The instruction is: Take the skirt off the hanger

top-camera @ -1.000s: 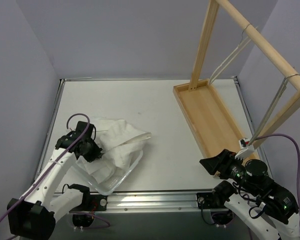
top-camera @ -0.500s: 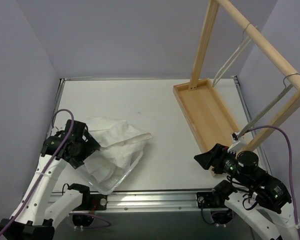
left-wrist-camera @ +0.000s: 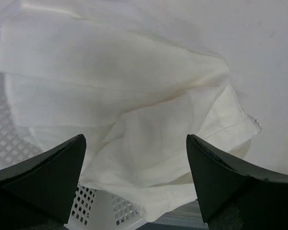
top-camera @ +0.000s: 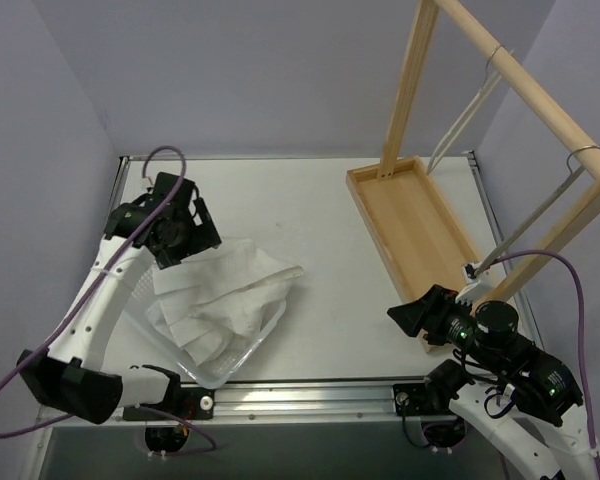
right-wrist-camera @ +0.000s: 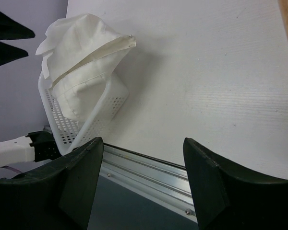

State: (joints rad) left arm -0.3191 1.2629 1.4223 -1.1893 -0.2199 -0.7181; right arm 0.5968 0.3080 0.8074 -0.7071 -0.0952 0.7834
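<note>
While the skirt lies off the rack, it sits bunched in a basket at the front left of the table. One folded corner spills over the rim toward the middle of the table.

Surroundings: wooden rack on the right, with a long shallow tray as its base, an upright post and a sloping top rail. Two thin metal hangers hook over that rail, both bare. The far hanger hangs near the post. The near hanger slants down to a small clip end just above the right arm's wrist; contact can't be judged. An aluminium bar runs along the table's near edge.

Left fingers: spread wide, empty, hovering above the back edge of the skirt and clear of the cloth. Right fingers: partly spread, nothing between them, well above the table beside the tray's near end and pointed toward the basket.

Materials: the skirt is thin white or cream woven fabric, in soft layered folds with a stitched hem. The basket is white plastic with grid-perforated walls and rounded corners. The rack is pale bare wood with square-section bars. The table top is matte white.
</note>
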